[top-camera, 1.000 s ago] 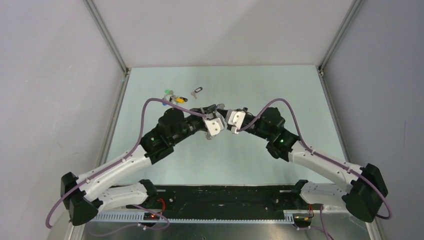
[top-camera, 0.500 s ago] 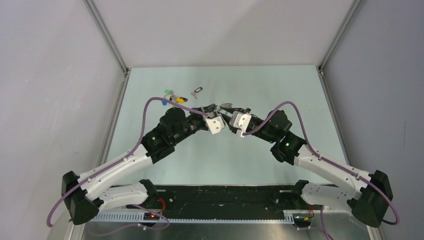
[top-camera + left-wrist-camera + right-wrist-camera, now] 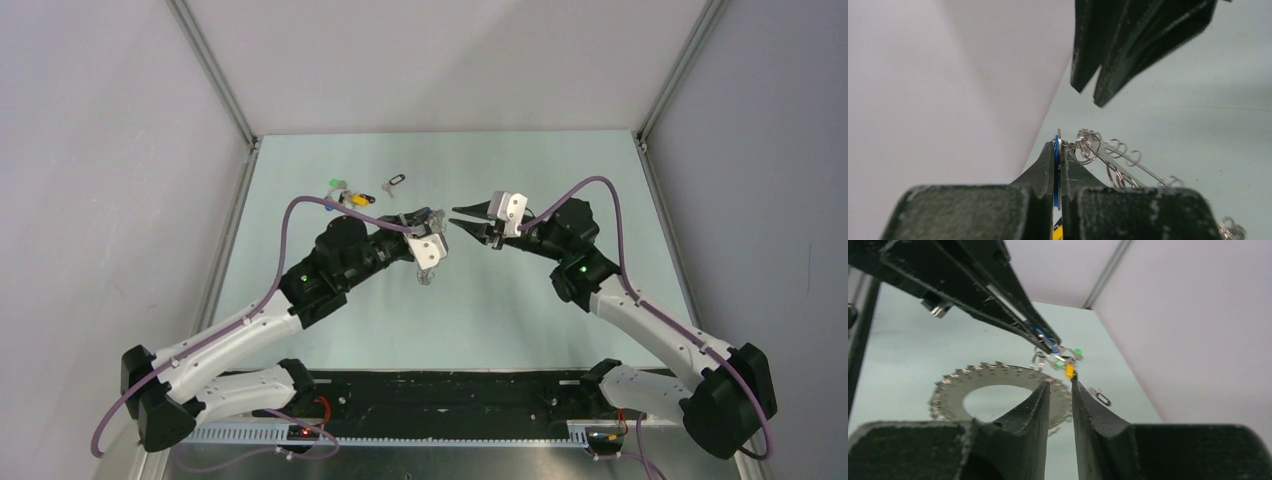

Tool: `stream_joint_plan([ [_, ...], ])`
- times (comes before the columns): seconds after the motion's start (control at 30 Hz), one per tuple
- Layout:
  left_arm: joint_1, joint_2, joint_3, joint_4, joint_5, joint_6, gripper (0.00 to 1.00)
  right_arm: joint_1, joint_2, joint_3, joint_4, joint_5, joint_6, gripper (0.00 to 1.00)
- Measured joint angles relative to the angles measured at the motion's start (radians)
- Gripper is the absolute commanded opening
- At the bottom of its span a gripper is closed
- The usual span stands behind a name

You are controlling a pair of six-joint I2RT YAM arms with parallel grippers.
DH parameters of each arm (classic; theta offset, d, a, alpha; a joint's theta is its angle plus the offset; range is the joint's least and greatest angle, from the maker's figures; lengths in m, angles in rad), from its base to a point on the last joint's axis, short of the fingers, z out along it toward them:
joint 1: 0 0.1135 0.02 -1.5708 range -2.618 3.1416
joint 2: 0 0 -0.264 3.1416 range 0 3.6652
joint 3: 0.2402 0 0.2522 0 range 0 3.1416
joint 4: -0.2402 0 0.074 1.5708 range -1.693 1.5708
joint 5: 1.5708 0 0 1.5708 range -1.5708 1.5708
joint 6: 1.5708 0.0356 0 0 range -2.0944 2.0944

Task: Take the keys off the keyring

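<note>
Since a second earlier, the right tool (image 3: 458, 217) had drawn back to the right and away from the left tool (image 3: 430, 214). Their wrist housings had been almost touching; now a clear gap lay between them. The right jaws, closed before, stood slightly parted. The left arm had barely shifted.

The right tool was a little open and held nothing. Its two fingers (image 3: 1042, 399) pointed toward the left tool's tips without touching them.

The left tool was clamped tight on a thin blue tab (image 3: 1056, 165). A small split ring (image 3: 1088, 148) joined that tab to the keyring (image 3: 948, 390), which hung below the left fingertips between the two tools, above the middle of the tabletop (image 3: 560, 180). Small wire rings were strung around it in a toothed fringe. Whether its lower edge touched the tabletop I could not tell.

Both arms reached forward with elbows bowed outward and wrists turned in to face each other. The right forearm rose steeply to its wrist, and the two tools were at about the same height.

Behind the left tool lay loose coloured keys (image 3: 345, 195) and a black-looped key (image 3: 394, 183).
</note>
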Motion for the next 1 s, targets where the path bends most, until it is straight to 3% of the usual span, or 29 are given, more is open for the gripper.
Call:
stream_joint_plan([
  [0.37, 0.0, -0.008, 0.0, 0.0, 0.007, 0.0, 0.0, -0.005, 0.062, 0.0, 0.043, -0.146, 0.055, 0.26],
  [0.73, 0.0, -0.021, 0.0, 0.0, 0.033, 0.0, 0.0, -0.007, 0.106, 0.0, 0.104, -0.169, 0.089, 0.33],
  [1.0, 0.0, -0.023, 0.0, 0.0, 0.049, 0.0, 0.0, -0.008, 0.129, 0.0, 0.158, -0.184, 0.114, 0.23],
])
